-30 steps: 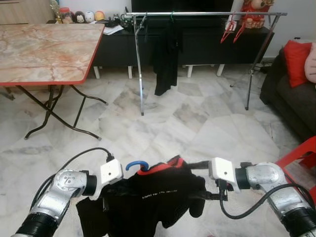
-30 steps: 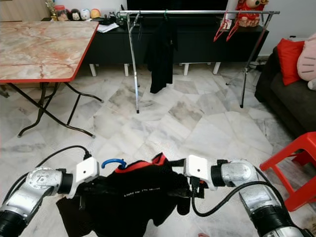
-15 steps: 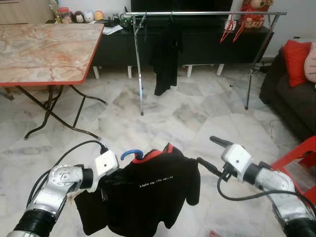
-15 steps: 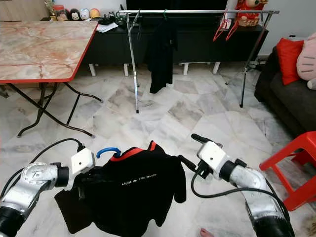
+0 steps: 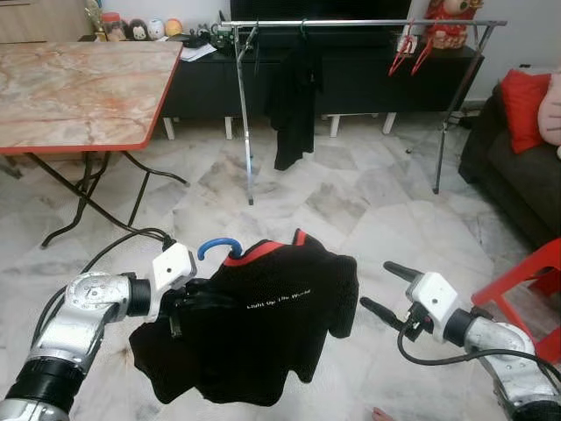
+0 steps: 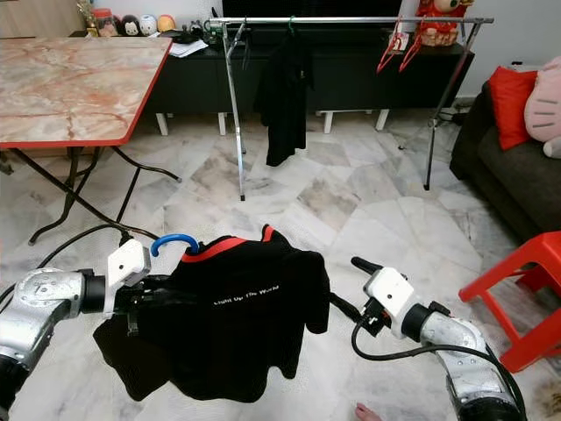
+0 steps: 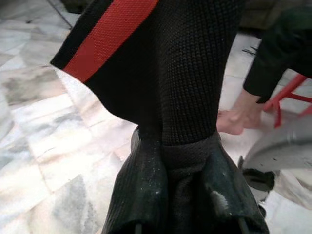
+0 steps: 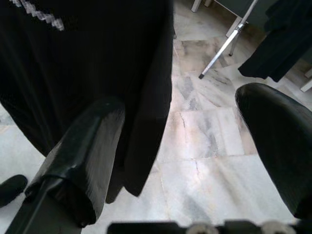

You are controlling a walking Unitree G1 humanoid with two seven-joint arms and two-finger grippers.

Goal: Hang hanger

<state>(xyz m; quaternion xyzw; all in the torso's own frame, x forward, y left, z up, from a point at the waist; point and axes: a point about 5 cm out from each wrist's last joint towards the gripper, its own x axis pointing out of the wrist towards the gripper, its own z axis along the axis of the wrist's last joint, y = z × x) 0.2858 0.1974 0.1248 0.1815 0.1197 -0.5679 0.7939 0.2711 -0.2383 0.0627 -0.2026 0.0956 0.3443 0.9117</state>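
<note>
One black T-shirt with a red collar band and white chest lettering (image 5: 263, 329) is carried on a hanger with a blue plastic hook (image 5: 216, 248), low centre-left of the head views. The left gripper (image 5: 188, 307) is clamped on the garment at the shoulder, where the hanger arm presumably runs under the cloth; in the left wrist view both fingers (image 7: 146, 190) are pressed tight against the knit fabric. The right gripper (image 5: 387, 287) is held lower right, fingers spread apart and empty, clear of the shirt's sleeve.

Step judged in hand: holding the shirt up in front of the robot, load on the left arm alone. The long silver clothes rail on slanted legs (image 5: 368, 23) is seen along the top of the frame, well apart, with a black garment (image 5: 294, 105) and red hangers (image 5: 410, 48) hung on it.

Next move, as judged: an approach across the marble floor (image 5: 351, 210), then the blue hook raised over a bare stretch of rail. A bare foot (image 7: 239, 119) is noted in the left wrist view.
</note>
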